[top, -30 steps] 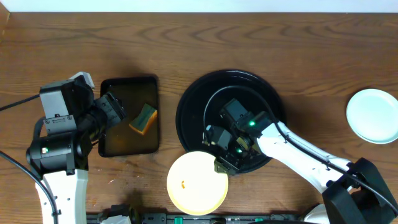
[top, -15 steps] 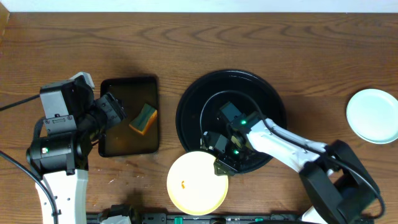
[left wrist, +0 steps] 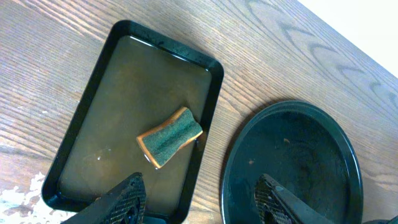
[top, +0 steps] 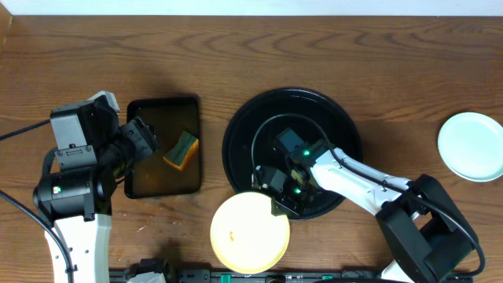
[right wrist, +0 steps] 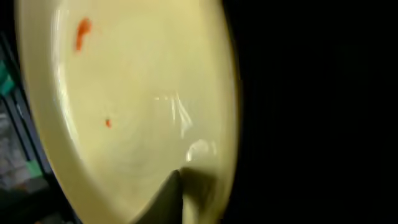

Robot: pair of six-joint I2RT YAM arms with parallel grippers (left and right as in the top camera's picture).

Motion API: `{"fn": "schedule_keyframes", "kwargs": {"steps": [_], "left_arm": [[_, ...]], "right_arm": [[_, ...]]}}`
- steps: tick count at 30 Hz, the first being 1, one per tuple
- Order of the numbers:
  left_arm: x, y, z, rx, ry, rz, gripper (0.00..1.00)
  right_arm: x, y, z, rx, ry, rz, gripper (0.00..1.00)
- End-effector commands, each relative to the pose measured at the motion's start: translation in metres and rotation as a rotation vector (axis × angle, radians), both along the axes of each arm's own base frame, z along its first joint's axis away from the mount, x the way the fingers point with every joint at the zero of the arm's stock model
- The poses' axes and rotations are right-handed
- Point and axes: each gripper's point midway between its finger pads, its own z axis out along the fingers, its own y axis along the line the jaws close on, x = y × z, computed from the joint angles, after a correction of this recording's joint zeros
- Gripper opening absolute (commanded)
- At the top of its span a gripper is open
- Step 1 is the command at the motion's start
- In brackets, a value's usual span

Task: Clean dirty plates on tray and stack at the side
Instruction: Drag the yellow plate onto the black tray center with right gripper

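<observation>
A pale yellow plate point(top: 250, 232) lies at the front edge of the round black tray point(top: 314, 106), its far rim over the tray's rim. It bears small orange-red smears point(right wrist: 82, 32). My right gripper point(top: 281, 203) is shut on that plate's rim; in the right wrist view one dark finger point(right wrist: 165, 202) presses on the plate point(right wrist: 137, 106) from the inside. A pale mint-blue plate point(top: 471, 146) sits alone at the far right. My left gripper point(left wrist: 199, 205) hangs open above the rectangular tray, holding nothing.
A rectangular black tray point(top: 141, 185) holding shallow liquid and a green-and-orange sponge point(top: 181, 150) stands on the left. The left arm's base point(top: 71, 196) fills the front left corner. Cables and equipment line the front edge point(top: 236, 277).
My right gripper has closed on the yellow plate's rim. The right arm has shifted slightly. The left arm has not moved.
</observation>
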Motion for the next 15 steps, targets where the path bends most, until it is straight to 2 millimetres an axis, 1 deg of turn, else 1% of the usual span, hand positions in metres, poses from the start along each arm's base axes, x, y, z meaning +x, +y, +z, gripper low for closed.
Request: {"fn": "schedule_keyframes", "kwargs": {"steps": [1,4,7,11,14,15], "left_arm": [[0.000,0.003,-0.002,0.015,0.006,0.000,0.58],[-0.001,0.003,-0.003,0.014,0.009,0.000,0.58],[-0.001,0.003,-0.003,0.014,0.009,0.000,0.58],[-0.001,0.003,-0.003,0.014,0.009,0.000,0.59],[-0.001,0.003,-0.003,0.014,0.009,0.000,0.58],[-0.001,0.003,-0.003,0.014,0.009,0.000,0.58]], "right_arm": [[0.014,0.005,0.007,0.017,-0.035,-0.007,0.01],[0.027,-0.002,0.010,-0.008,-0.032,-0.081,0.01],[0.050,-0.010,0.015,-0.020,-0.024,-0.211,0.01],[0.079,-0.024,0.022,-0.022,-0.035,-0.343,0.01],[0.113,-0.047,0.018,-0.107,-0.069,-0.578,0.01],[0.120,-0.053,0.017,-0.126,-0.073,-0.641,0.01]]}}
